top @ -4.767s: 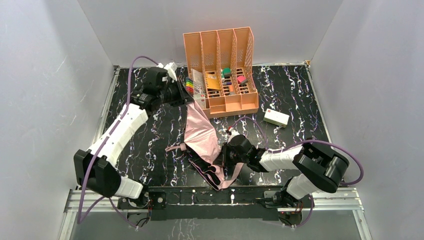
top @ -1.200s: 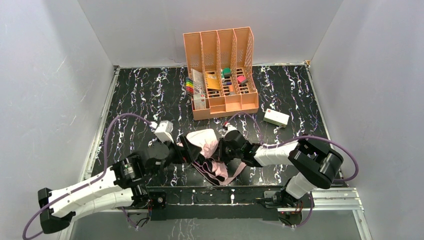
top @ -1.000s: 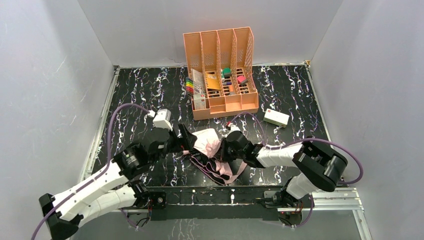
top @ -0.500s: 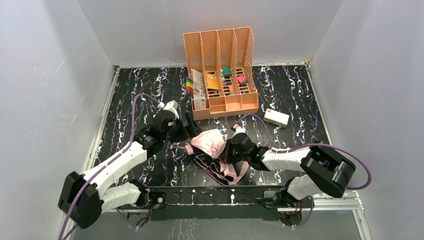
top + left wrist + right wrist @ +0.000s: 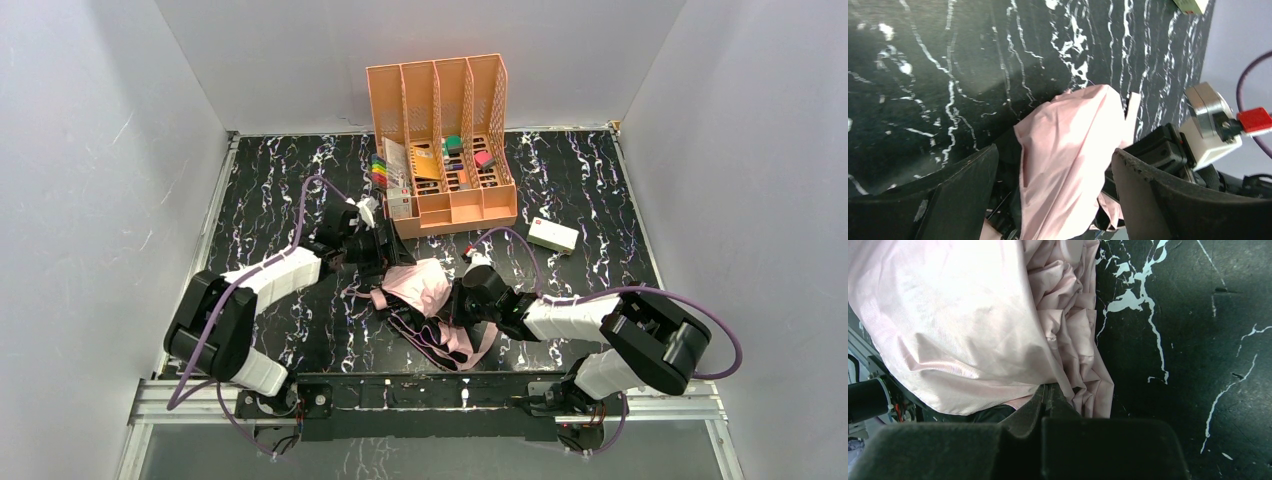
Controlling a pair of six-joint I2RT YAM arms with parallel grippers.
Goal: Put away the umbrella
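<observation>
Pink umbrella [image 5: 416, 286] lies between left hand [image 5: 386, 253] and right hand [image 5: 453, 300].

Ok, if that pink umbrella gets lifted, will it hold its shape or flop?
Probably floppy: the umbrella lies crumpled in loose folds, so it should sag and drape. Likely light, since the fabric looks thin. Its trailing strap may dangle and snag.

**Left claw hemmed in**
An organiser [image 5: 452, 212] stands close beside the left claw [image 5: 392, 254]; the bunched umbrella [image 5: 420, 286] fills its open jaws, the right claw [image 5: 457, 300] clamped on it just beyond. Bare table [image 5: 265, 180] lies behind it.
</observation>
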